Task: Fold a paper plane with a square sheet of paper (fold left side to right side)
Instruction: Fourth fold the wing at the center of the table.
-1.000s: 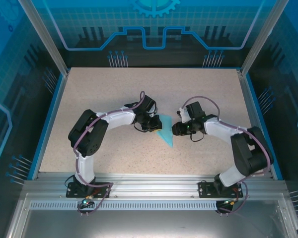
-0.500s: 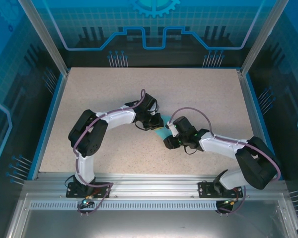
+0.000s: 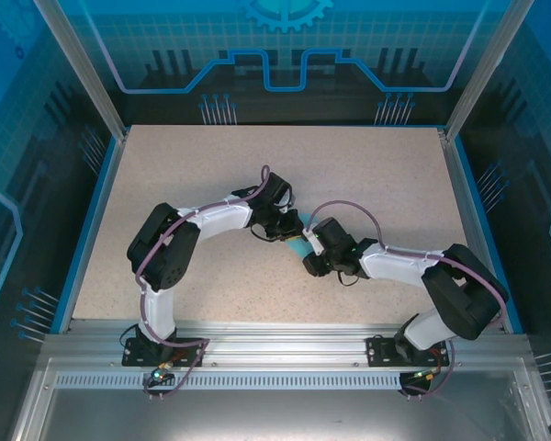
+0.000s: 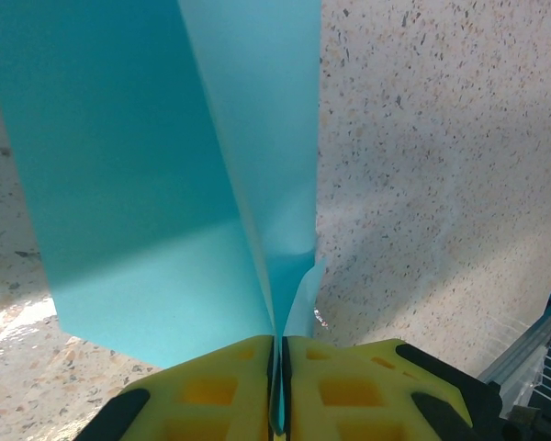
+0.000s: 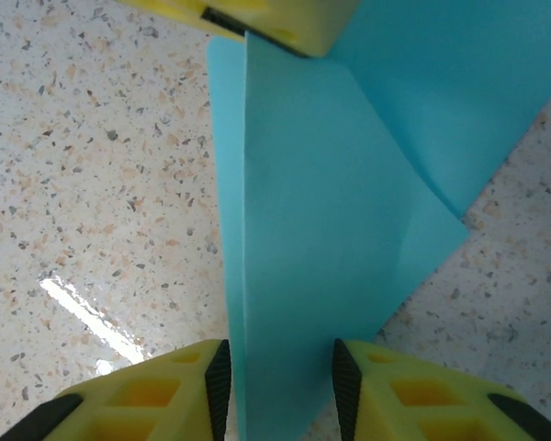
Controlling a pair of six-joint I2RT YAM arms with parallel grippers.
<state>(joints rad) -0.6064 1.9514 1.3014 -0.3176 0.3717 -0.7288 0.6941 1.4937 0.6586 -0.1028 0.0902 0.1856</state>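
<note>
The light-blue paper (image 4: 147,184) lies on the table as a creased, folded triangle with one flap lifted. My left gripper (image 4: 278,377) is shut on the paper's edge, and the sheet runs up between its yellow pads. In the right wrist view the paper (image 5: 321,230) stretches forward to a fold line, and the left gripper's fingers (image 5: 257,18) pinch it at the top. My right gripper (image 5: 280,381) is open and astride the paper's narrow end, one pad on each side. From above, a small sliver of paper (image 3: 297,243) shows between the left gripper (image 3: 283,225) and the right gripper (image 3: 305,253).
The speckled tabletop (image 3: 193,175) spreads wide around both arms. A blue rim (image 3: 92,216) and metal frame posts border it. The two wrists sit close together at mid-table.
My right arm has swung left and lowered over the paper, covering most of it from above. The left gripper has stayed put, holding the paper.
</note>
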